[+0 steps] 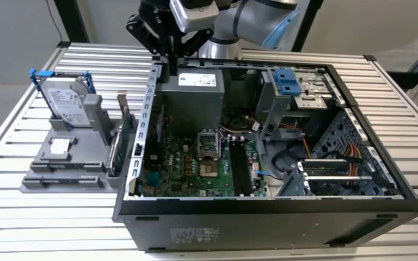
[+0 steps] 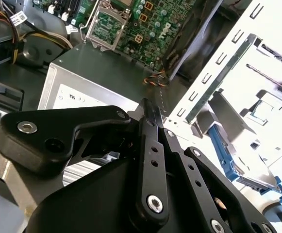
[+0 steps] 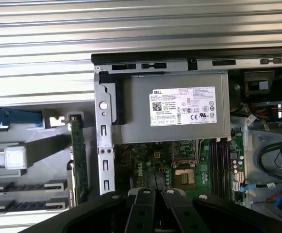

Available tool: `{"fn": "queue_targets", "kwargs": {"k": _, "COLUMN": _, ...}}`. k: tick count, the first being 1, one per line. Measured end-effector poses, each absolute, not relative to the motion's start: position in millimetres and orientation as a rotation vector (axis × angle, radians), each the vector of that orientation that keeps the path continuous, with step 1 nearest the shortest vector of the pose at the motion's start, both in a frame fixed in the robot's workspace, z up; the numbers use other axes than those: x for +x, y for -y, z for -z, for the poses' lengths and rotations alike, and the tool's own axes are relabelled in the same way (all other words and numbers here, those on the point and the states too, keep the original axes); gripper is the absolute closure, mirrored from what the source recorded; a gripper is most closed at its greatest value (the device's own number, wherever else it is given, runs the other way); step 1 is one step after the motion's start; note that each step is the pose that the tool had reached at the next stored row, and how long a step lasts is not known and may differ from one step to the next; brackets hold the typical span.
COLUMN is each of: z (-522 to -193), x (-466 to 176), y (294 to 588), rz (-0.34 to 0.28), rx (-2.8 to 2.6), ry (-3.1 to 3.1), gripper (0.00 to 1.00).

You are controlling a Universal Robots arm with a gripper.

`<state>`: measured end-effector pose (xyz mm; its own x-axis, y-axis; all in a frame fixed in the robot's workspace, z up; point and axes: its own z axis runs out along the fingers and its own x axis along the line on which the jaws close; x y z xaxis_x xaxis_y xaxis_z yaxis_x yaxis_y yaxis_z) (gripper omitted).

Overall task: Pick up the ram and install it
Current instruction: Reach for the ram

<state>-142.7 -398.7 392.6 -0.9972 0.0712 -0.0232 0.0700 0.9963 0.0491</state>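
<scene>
My gripper (image 1: 170, 68) hangs over the back corner of the open computer case (image 1: 267, 217), on the exterior view's left, just above the grey power supply (image 1: 191, 98). In both wrist views the black fingers (image 2: 148, 109) meet at their tips with nothing between them; the gripper (image 3: 153, 192) is shut and empty. The motherboard (image 1: 194, 163) lies below, with long black memory slots (image 1: 239, 166) beside the processor socket (image 3: 184, 177). I cannot make out the ram; whether a stick sits in those slots (image 3: 219, 158) cannot be told.
A grey fixture (image 1: 63, 182) on the slatted table (image 1: 20, 228), at the exterior view's left, holds a hard drive in a blue frame (image 1: 67, 106) and an upright green card with a metal bracket (image 1: 125, 142). A drive cage with blue clips (image 1: 290, 81) and cables (image 1: 325, 157) fill the case's other side.
</scene>
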Motion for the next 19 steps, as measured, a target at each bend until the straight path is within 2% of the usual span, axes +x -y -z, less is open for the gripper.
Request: {"fn": "queue_targets", "kwargs": {"k": 19, "z": -392.6, "x": -154.4, "y": 398.7, "rz": -0.075, "rx": 0.110, "ry": -3.116, "gripper": 1.00}}
